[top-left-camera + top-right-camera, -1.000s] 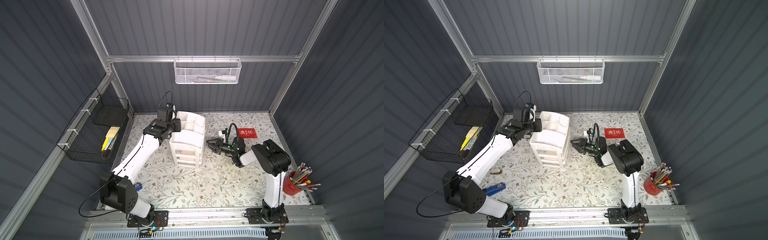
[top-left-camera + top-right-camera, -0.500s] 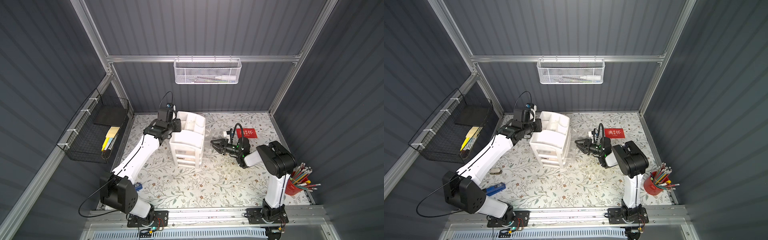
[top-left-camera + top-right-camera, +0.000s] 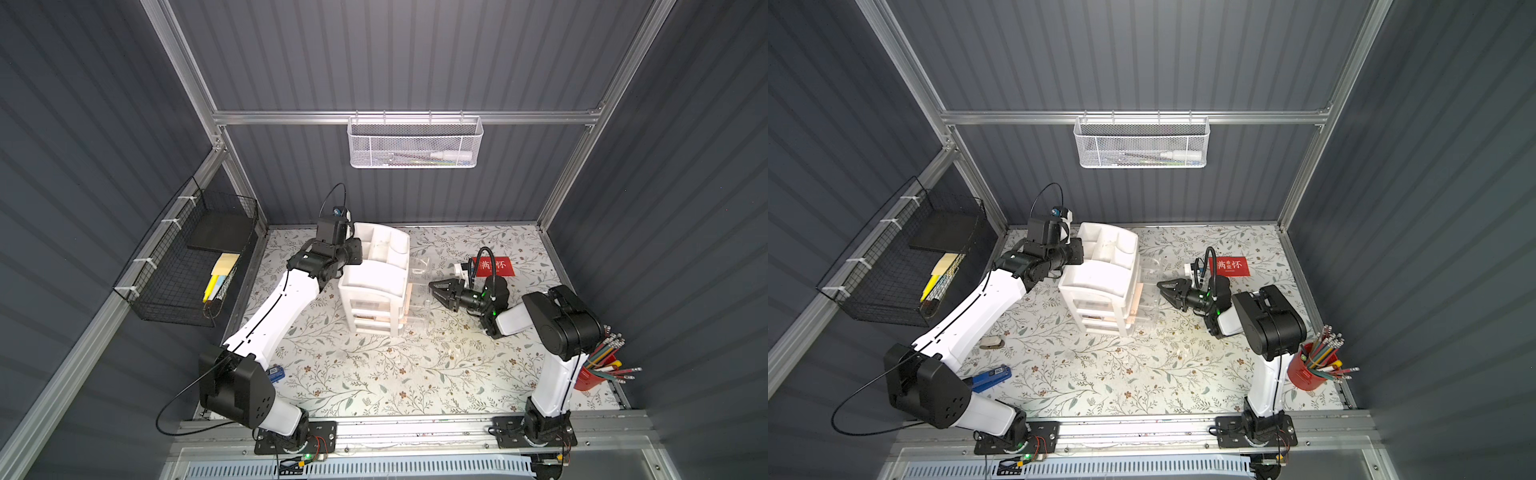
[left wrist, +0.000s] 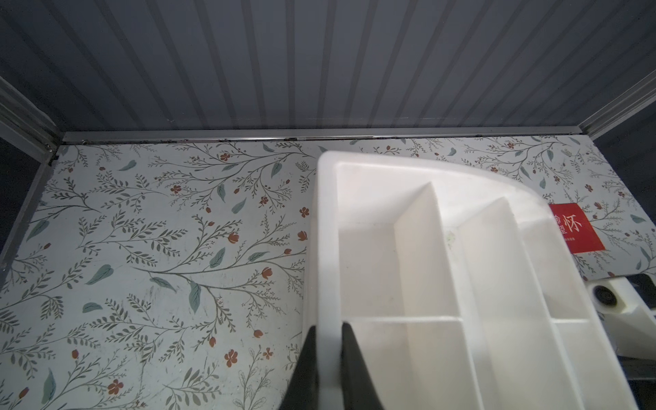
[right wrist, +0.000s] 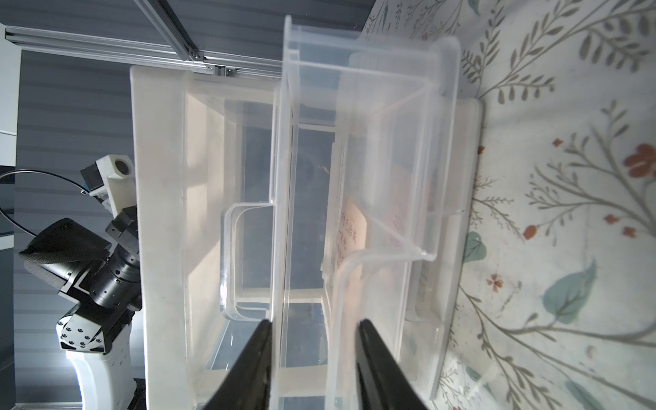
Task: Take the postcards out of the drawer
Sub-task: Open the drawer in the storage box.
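Observation:
A white drawer unit [image 3: 374, 286] stands mid-table with clear drawers [image 5: 390, 142] pulled out toward the right arm. A peach-pink postcard [image 5: 353, 227] with dark lettering shows through the clear walls, and as a peach strip [image 3: 406, 297] in both top views. The red postcard [image 3: 498, 266] lies flat on the table behind the right arm. My right gripper [image 5: 314, 323] is part shut on the front edge of a clear drawer, pulling it out. My left gripper [image 4: 328, 328] is shut on the rim of the unit's top tray [image 4: 426, 248].
A black wire basket [image 3: 183, 266] with yellow pads hangs on the left wall. A white mesh basket [image 3: 415, 143] hangs on the back wall. A red pencil cup [image 3: 594, 374] stands front right. A blue tool [image 3: 988, 380] lies front left.
My right gripper has drawn back a little to the right, away from the unit, and its elbow has swung right. The left arm has held still on the tray rim.

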`<state>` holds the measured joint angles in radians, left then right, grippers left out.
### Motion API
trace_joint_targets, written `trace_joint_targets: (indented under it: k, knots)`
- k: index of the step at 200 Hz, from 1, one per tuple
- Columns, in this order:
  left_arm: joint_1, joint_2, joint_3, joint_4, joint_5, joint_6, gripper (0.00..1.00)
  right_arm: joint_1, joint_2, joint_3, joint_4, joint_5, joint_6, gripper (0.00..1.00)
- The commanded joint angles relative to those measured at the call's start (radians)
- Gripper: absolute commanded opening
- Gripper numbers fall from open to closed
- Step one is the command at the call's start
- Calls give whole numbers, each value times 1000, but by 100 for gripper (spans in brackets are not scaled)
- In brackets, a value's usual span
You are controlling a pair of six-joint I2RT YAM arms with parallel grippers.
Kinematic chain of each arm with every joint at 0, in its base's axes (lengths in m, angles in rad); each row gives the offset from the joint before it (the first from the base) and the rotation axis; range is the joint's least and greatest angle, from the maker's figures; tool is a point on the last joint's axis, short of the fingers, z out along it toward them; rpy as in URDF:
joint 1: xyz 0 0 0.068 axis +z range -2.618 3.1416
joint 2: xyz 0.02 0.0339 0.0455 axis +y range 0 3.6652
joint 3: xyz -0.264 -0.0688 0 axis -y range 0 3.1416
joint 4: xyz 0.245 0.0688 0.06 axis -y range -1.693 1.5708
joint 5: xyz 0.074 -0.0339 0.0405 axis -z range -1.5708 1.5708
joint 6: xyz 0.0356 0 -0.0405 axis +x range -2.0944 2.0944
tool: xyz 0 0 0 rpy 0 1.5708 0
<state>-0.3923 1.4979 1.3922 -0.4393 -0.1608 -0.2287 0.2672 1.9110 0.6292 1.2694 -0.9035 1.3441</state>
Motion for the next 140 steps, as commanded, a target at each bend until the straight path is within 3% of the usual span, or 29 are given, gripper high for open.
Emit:
trace_joint_targets:
  k: [1, 140]
  knots:
    - [6, 20, -57, -173, -97, 46, 0, -22, -35, -8, 17, -28, -28, 37]
    - [6, -1, -43, -209, -152, 57, 0, -77, -70, 6, -124, -90, -76, 37]
